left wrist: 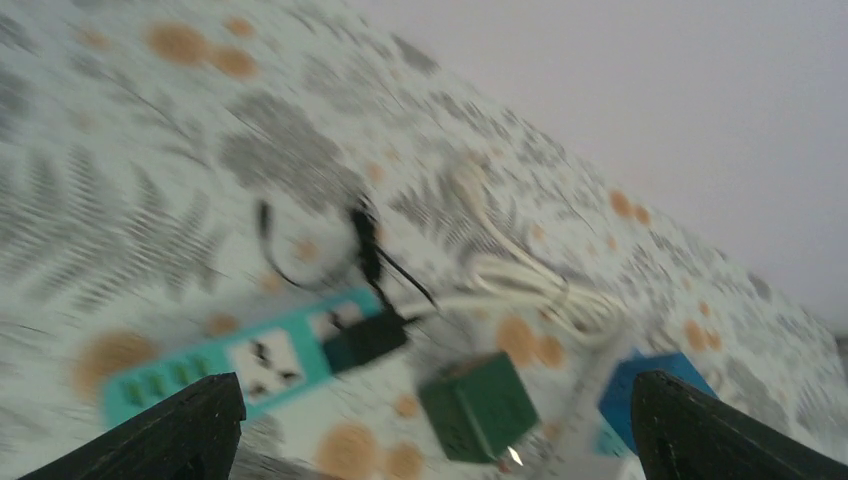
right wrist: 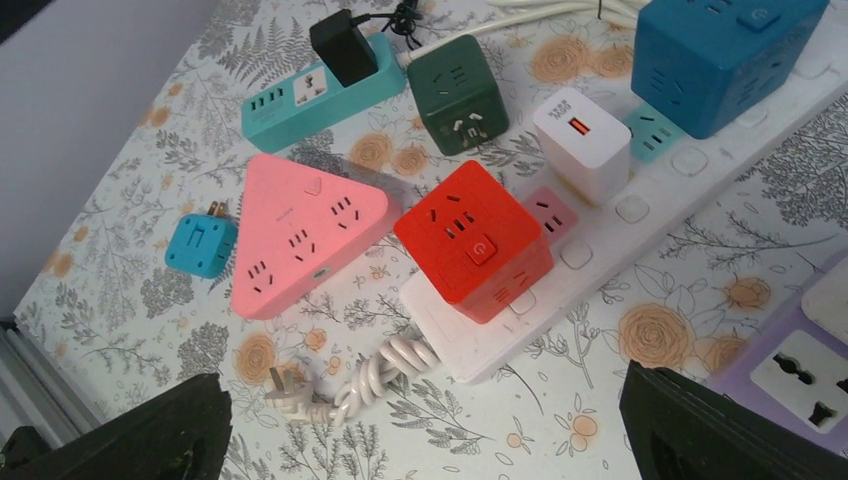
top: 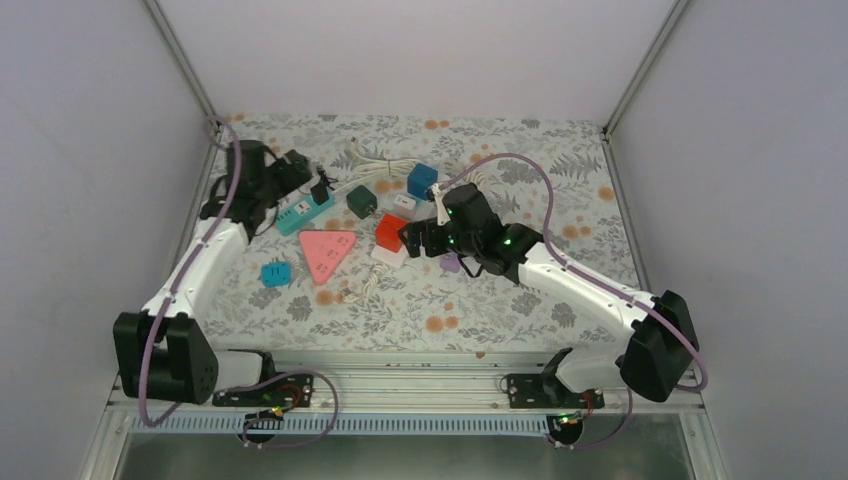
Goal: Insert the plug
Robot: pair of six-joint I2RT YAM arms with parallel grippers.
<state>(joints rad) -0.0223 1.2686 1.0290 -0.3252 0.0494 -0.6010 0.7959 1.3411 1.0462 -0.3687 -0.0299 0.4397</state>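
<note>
Jaws: left gripper (left wrist: 432, 400) apart, empty; right gripper (right wrist: 422, 400) apart, empty. Black plug (left wrist: 365, 340): stands on teal power strip (left wrist: 240, 365), ahead of left jaws, left of centre. Green cube (left wrist: 478, 405): just ahead, between left jaws. Red cube (right wrist: 472, 240): on white strip (right wrist: 600, 230), ahead of right jaws.

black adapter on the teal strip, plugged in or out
Plugged in, apparently: black adapter stands on the teal strip, base against its face, no prongs showing.
</note>
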